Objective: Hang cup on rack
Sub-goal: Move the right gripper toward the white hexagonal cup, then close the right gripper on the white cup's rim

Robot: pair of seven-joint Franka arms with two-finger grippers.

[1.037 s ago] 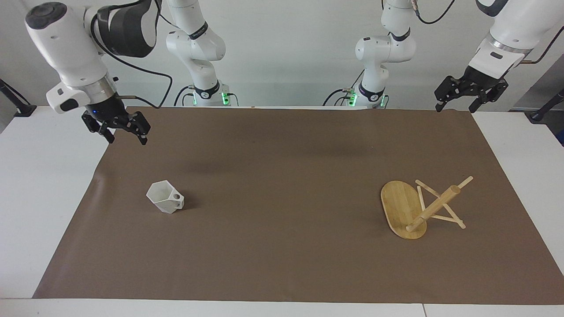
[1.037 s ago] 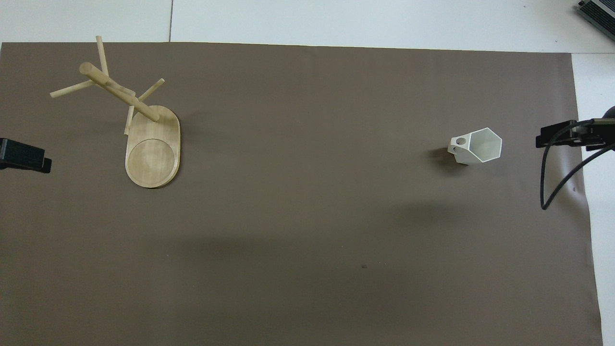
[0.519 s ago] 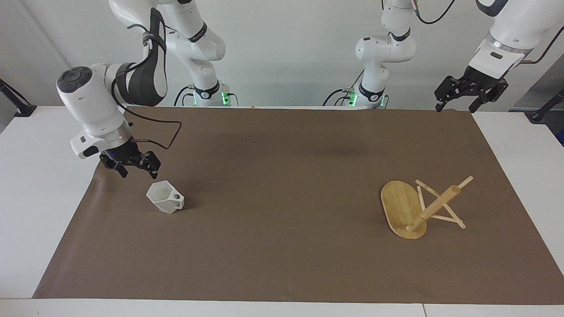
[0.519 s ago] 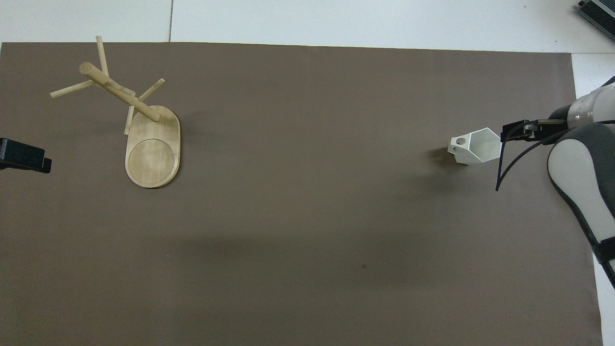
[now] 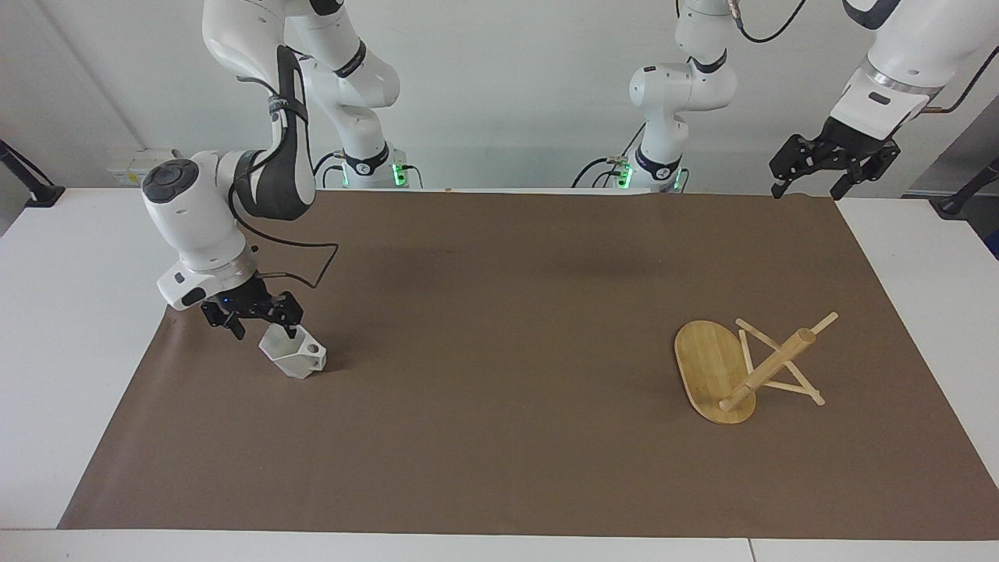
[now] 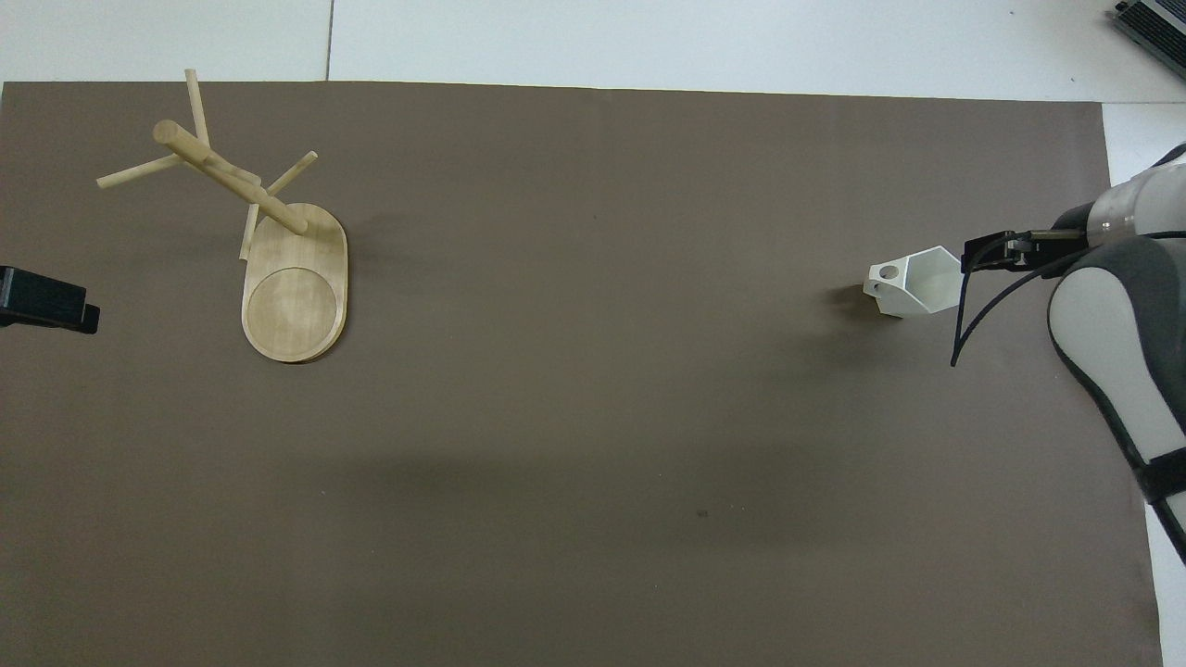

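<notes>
Two arms share a white table (image 5: pixel 47 328) spread with a brown mat (image 5: pixel 499 406), and only one has moved. Read across the facing view from the right arm's end. The right gripper (image 5: pixel 255 321), high near the mat's corner a second ago, has come down and now sits above the rim of the small white faceted cup with a hexagonal mouth (image 5: pixel 295 354). Its jaws stand apart; both fingertips are still above the cup, on the side away from the handle. The overhead view agrees, showing the black fingers (image 6: pixel 984 252) over the rim edge opposite the pierced, blocky handle. The cup stands on the mat where it stood before, not yet gripped or lifted. Judged from this, the step in hand is the pinch on the cup wall, and going lower is the likely next move.

Toward the left arm's end of the table, well apart from the cup, stands the light bamboo rack with a flat oval base, thick round post and thin pegs (image 5: pixel 737 367); it has not shifted and no peg bears anything. Last, the left gripper (image 5: pixel 831 165) waits over the mat's corner at the robots' edge, unchanged, jaws spread and empty. Hanging therefore lies wholly ahead.
</notes>
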